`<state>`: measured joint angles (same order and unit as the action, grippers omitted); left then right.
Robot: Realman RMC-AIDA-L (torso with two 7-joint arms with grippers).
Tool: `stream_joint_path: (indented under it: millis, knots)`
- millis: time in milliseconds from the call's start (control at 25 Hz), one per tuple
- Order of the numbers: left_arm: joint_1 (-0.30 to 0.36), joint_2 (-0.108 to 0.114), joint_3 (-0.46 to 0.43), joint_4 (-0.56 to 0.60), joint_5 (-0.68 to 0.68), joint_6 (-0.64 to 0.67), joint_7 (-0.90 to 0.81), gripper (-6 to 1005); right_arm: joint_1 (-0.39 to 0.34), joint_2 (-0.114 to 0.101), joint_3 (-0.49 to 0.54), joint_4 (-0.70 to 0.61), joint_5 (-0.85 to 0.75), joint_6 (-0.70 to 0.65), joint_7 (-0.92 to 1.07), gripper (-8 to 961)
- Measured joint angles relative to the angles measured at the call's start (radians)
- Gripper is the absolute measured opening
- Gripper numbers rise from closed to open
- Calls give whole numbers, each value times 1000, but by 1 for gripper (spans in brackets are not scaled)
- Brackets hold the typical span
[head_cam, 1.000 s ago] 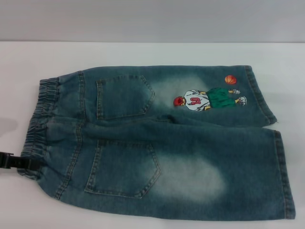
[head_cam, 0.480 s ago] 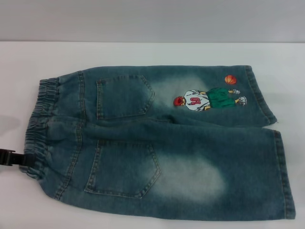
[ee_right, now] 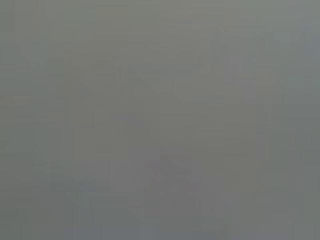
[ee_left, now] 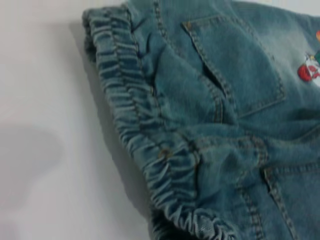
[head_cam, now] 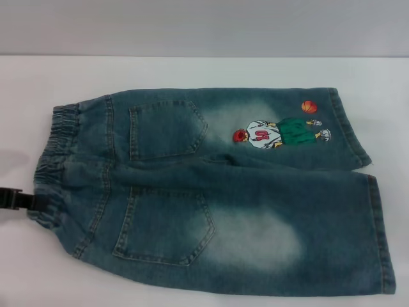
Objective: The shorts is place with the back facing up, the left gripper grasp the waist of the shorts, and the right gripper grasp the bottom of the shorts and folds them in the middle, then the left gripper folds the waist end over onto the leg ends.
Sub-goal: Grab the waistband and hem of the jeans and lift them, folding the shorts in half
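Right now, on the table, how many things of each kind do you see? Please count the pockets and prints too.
Denim shorts: 1
Back pockets: 2
Basketball-player print: 1
Orange ball print: 1
Left gripper at the waistband: 1
Right gripper: 0 in view
Total: 6

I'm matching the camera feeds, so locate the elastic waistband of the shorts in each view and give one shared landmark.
Head view: the elastic waistband runs down the shorts' left end, with the left gripper at its lower part.
Left wrist view: the waistband crosses the picture diagonally as a gathered band beside bare table.
Right wrist view: not in it; only plain grey shows.
Shared landmark: the back pocket beside the waistband.
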<state>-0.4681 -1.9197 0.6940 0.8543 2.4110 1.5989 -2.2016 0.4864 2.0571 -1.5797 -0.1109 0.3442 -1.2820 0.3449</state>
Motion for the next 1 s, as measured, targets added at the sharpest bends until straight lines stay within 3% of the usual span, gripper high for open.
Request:
stream_joint_path:
  millis: [160, 280, 520, 600, 840, 1000]
  knots:
    - [-20, -5, -9, 3, -3, 2, -16, 45, 31, -28, -1, -43, -124, 105, 44, 695]
    - [-37, -9, -13, 3, -3, 2, -32, 45, 38, -63, -1, -112, -294, 148, 182, 695]
    - [-57, -18, -14, 3, -3, -4, -41, 46, 40, -150, 17, -333, -753, 128, 563, 695]
    - [-64, -21, -15, 3, -3, -7, -40, 46, 40, -168, 55, -436, -958, 100, 691, 695]
    - [-72, -37, -16, 14, -4, -26, -32, 46, 66, -170, 260, -692, -1549, -131, 1061, 696]
    - [-72, -43, -16, 27, -7, -35, -39, 46, 125, -178, 390, -754, -1839, -319, 1196, 696]
